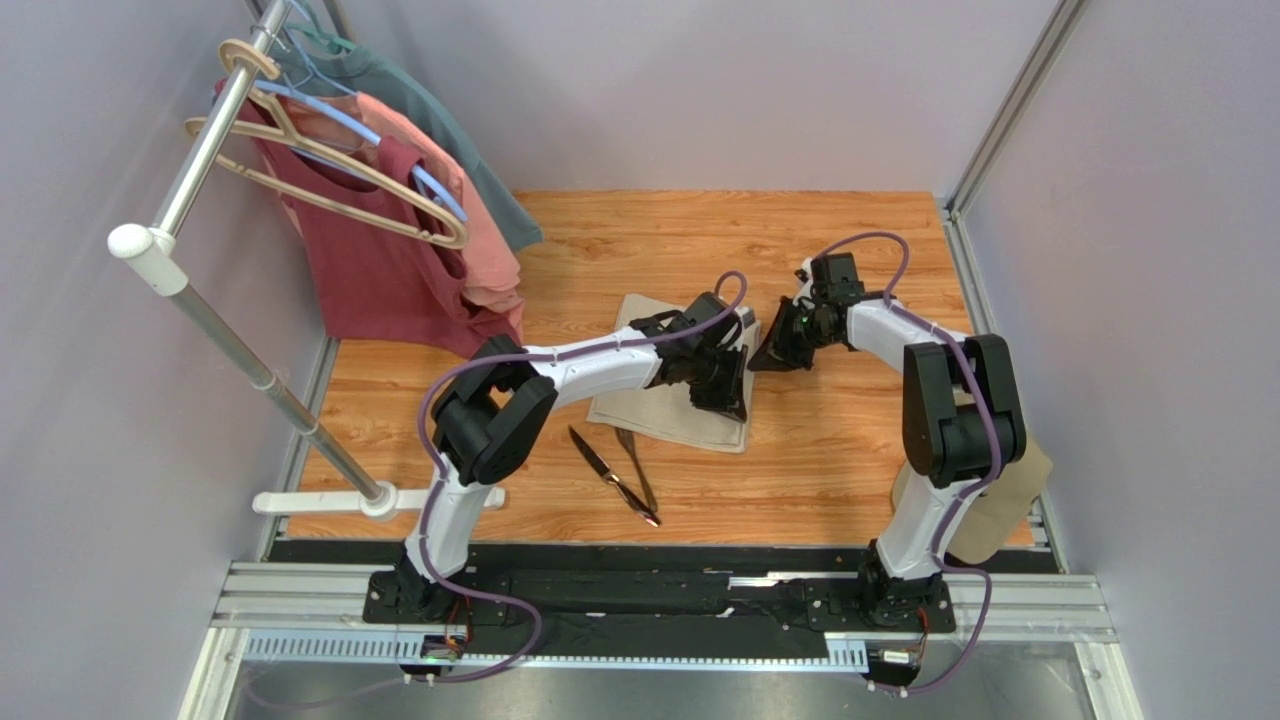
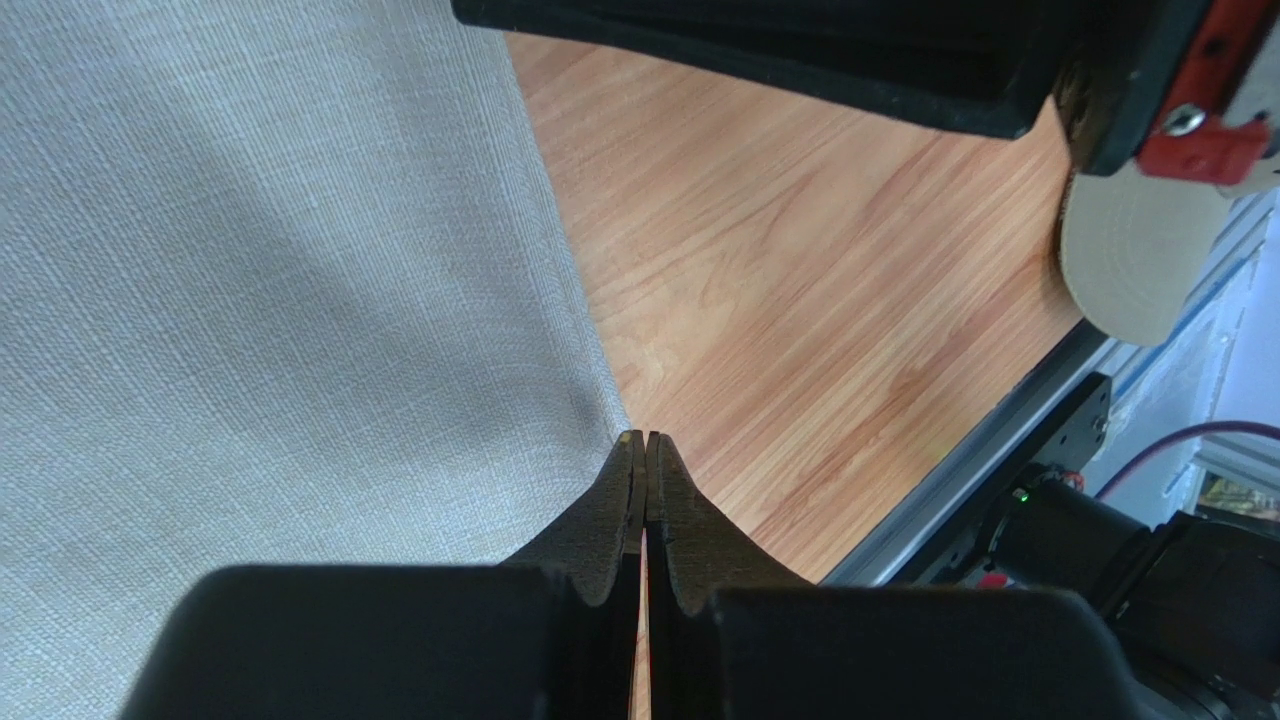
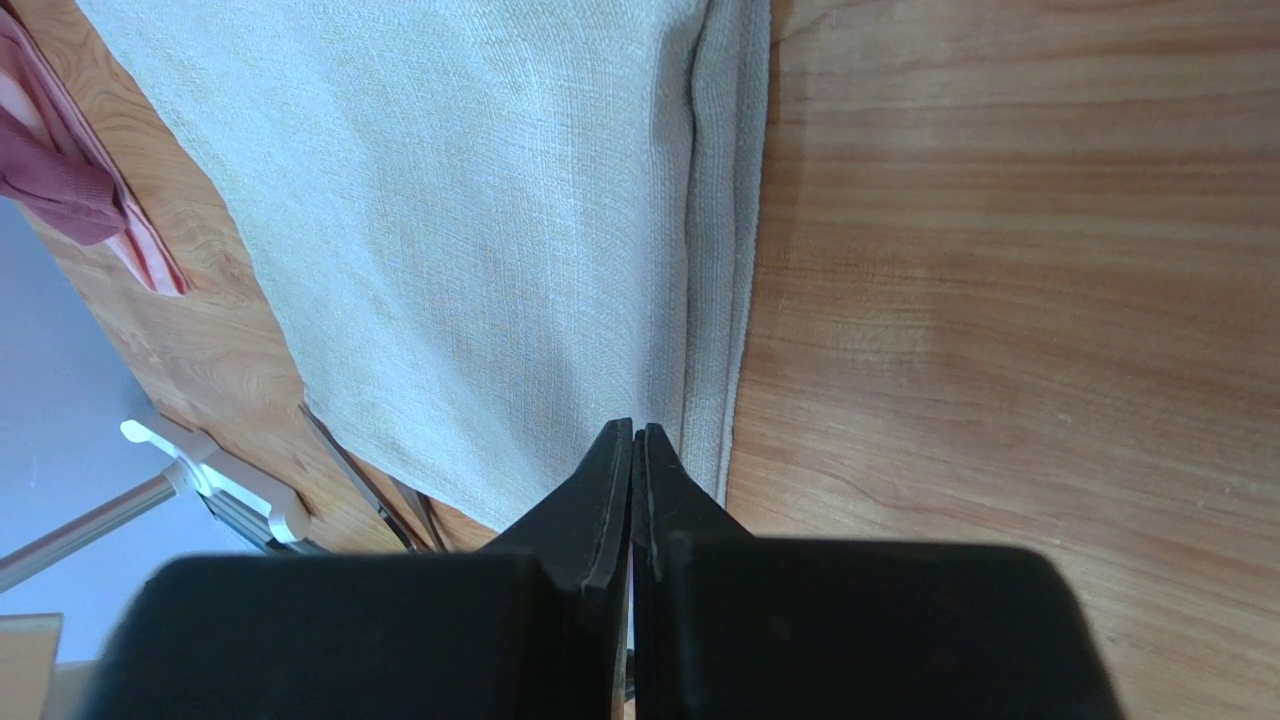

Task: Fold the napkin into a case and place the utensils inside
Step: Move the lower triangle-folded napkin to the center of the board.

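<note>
Only right wrist: napkin [image 3: 481, 225], double-layered edge

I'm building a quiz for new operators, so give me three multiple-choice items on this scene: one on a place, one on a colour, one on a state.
1. Where do the utensils lie?
A) on the table beside the napkin
B) inside the napkin
C) on a hanger

2. What colour is the napkin?
A) blue
B) beige
C) black

3. How do the left gripper and right gripper stand?
A) both open
B) only the left open
C) both shut

Answers:
1 A: they lie on bare wood off the cloth's near side.
2 B: the cloth is pale beige in the top view.
3 C: in each wrist view the jaws meet.
</note>
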